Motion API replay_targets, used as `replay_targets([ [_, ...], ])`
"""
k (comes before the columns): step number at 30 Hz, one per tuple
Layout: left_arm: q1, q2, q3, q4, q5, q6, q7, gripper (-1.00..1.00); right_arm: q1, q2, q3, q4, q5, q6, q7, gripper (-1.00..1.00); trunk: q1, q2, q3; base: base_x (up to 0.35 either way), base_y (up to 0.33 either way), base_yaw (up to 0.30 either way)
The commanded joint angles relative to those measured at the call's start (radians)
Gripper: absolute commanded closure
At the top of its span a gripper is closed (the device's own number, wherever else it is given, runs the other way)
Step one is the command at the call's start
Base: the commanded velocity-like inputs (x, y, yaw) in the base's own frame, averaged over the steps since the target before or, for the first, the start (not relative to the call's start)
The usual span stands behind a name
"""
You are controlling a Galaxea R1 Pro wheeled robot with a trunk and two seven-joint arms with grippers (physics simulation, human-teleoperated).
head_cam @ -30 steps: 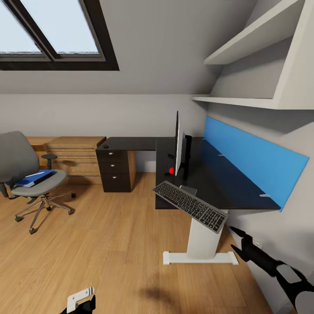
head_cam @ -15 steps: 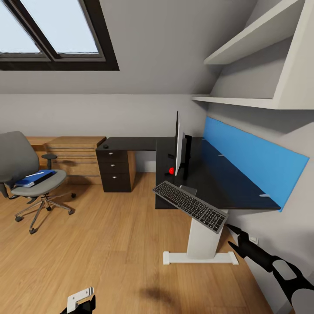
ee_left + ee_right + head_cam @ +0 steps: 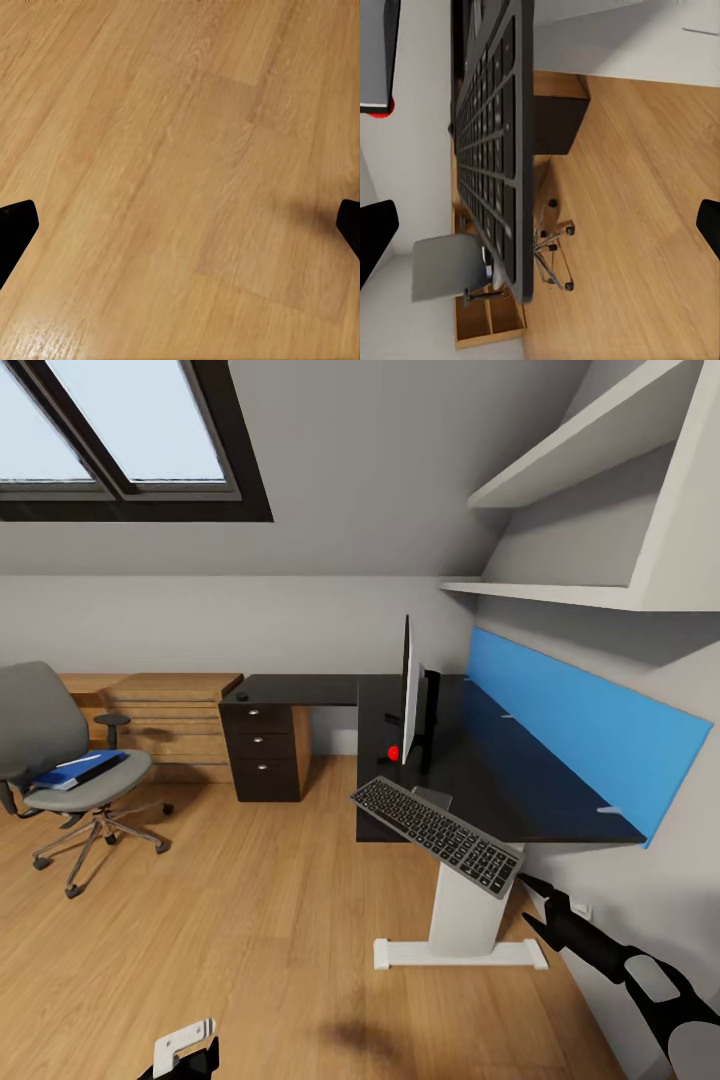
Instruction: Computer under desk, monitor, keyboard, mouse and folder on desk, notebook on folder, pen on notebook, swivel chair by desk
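Note:
The desk [image 3: 500, 780] carries the monitor [image 3: 408, 690], seen edge-on. The keyboard [image 3: 437, 833] lies tilted, overhanging the desk's front edge; the right wrist view shows it as keyboard [image 3: 495, 150]. My right gripper [image 3: 533, 905] is open just below and beside the keyboard's near end, not touching it. My left gripper [image 3: 180, 229] hangs open over bare floor. At the left, the swivel chair [image 3: 40, 730] holds the blue folder [image 3: 80, 768] with a thin white pen [image 3: 85, 760] on it. A small dark mouse [image 3: 242, 697] sits on the desk's far wing. The computer and notebook are out of view.
Black drawers [image 3: 262, 750] stand under the desk's far wing, with a light wooden drawer unit [image 3: 165, 715] beside them. The white pedestal leg [image 3: 462, 930] has a foot on the floor. Shelves [image 3: 580, 470] jut from the wall above the desk. Wooden floor [image 3: 250, 920] lies between chair and desk.
My right gripper has moved very slightly toward the keyboard, then held still. Keyboard, chair and left gripper have not moved.

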Motion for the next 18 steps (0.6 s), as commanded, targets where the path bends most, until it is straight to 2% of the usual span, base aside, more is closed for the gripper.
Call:
replay_targets([
  [1, 0.000, 0.000, -0.001, -0.001, 0.009, 0.003, 0.003, -1.00, -0.001, 0.000, -0.005, 0.000, -0.001, 0.006, 0.001, -1.00, 0.000, 0.000, -0.001, 0.138, 0.000, 0.000],
  [8, 0.000, 0.000, -0.001, -0.001, 0.009, 0.003, 0.003, -1.00, -0.001, 0.000, -0.005, 0.000, -0.001, 0.006, 0.001, -1.00, 0.000, 0.000, -0.001, 0.144, 0.000, 0.000],
  [18, 0.000, 0.001, -0.001, -0.001, 0.009, 0.003, 0.003, -1.00, -0.001, 0.000, -0.005, 0.000, -0.001, 0.006, 0.001, -1.00, 0.000, 0.000, -0.001, 0.033, 0.000, 0.000],
])
